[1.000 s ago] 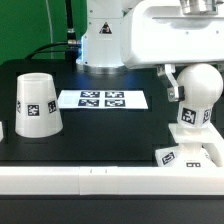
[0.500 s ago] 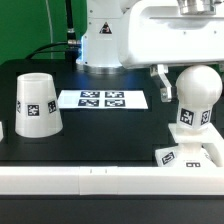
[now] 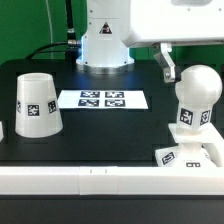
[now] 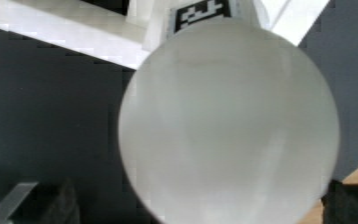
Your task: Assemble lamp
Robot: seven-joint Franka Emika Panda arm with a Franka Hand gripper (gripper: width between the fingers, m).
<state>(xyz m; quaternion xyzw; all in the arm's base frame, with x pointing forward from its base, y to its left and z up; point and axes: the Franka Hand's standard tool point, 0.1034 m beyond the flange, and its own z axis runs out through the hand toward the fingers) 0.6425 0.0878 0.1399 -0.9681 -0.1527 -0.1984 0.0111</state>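
1. The bulb (image 3: 197,97) is seen standing upright near the exterior view's right edge of the black counter (image 3: 110,125), round head uppermost, with a tag shown on its stem
2. The flat square base (image 3: 188,157) is found just nearer than the bulb, at the counter's near edge on the exterior view's right; whether the bulb is seated in it cannot be told
3. The shade (image 3: 35,103) is set wide end down on the exterior view's left, well apart from the bulb and base
4. The marker board (image 3: 102,99) is laid flat between the shade and the bulb, toward the far side
5. The end effector (image 3: 185,57) is held above the bulb's head; one dark finger (image 3: 166,66) is seen just beside the head on the exterior view's left, apart from it
6. The end effector stands wide open
7. In the wrist view, the middle of the frame is filled by the bulb's rounded head (image 4: 220,120)
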